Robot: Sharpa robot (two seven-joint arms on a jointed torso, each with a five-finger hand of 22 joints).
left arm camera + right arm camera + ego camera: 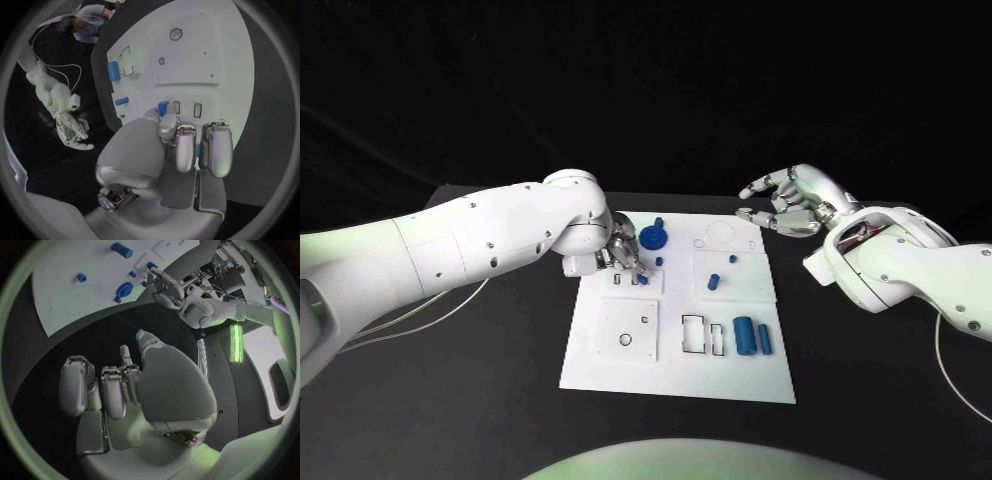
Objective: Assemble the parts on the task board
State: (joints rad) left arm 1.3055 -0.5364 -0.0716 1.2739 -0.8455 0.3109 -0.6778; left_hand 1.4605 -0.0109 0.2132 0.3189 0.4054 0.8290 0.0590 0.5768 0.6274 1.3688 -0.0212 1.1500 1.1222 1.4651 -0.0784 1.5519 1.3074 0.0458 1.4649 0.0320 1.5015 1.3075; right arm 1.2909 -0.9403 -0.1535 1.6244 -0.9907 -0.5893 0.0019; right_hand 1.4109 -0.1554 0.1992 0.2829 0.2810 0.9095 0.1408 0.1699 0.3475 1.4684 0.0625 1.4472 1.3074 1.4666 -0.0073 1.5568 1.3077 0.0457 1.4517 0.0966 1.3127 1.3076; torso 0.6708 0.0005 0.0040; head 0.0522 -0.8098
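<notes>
The task board [678, 350] lies flat in the middle of the black desk [488, 370], its long side running from the lower centre of the head view up toward the two hands. At the board's upper left corner the left hand [610, 250] is down over the plate, fingers [185, 150] curled close together and pointing at a small blue part [163, 107] beside two narrow rectangular slots; whether the fingers actually pinch that part, I cannot tell. Just right of that hand sits a round blue part [655, 238], and a small blue peg [713, 281] lies nearer the board's middle. Toward the lower right of the board a larger blue cylinder [746, 336] lies next to a slimmer blue piece [718, 338] and an empty outlined slot.

The right hand [788, 205] hangs off the board's upper right corner, above bare desk, fingers [112, 395] curled inward with nothing in them. A broad strip of open desk runs along the board's left and right edges, and the lower half of the plate stands uncovered.
</notes>
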